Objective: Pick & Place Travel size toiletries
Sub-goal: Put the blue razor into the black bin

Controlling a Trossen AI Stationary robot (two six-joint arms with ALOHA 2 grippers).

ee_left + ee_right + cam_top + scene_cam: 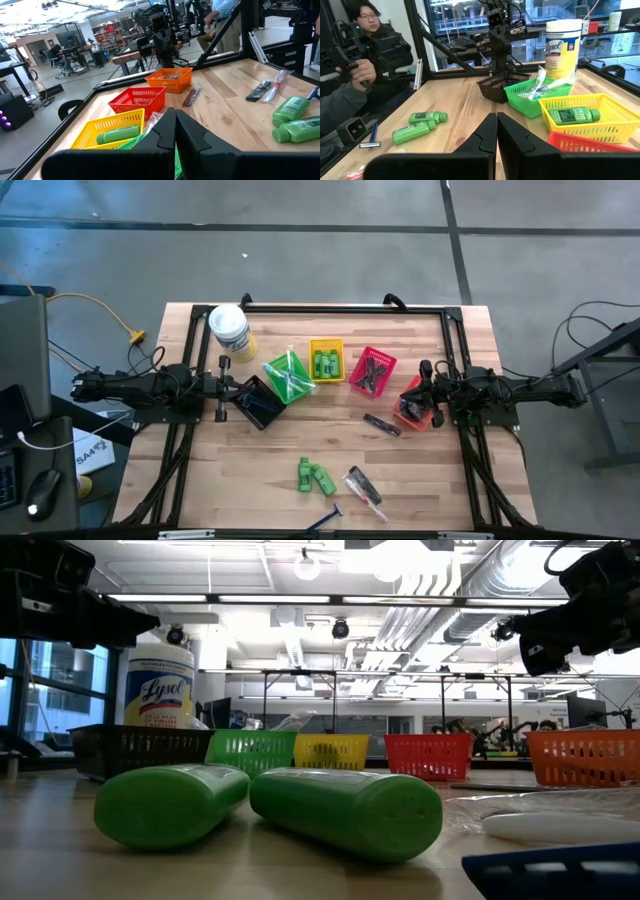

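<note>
Both arms hang at the sides of the tabletop. The left claw hovers just over the black basket, its fingers pressed together, pinching nothing. The right claw sits above the orange basket, fingers likewise pressed together and empty. Between the two claws stand a green basket with clear-wrapped items, a yellow basket with green bottles and a red basket with dark items. Just beside the right claw, toward the middle, a dark bundle lies loose. Well apart from both claws, near the front edge, lie two green mini bottles side by side, a clear-wrapped comb and a blue-handled razor. A Lysol tub stands behind the left claw. A person sits beyond the tabletop.
</note>
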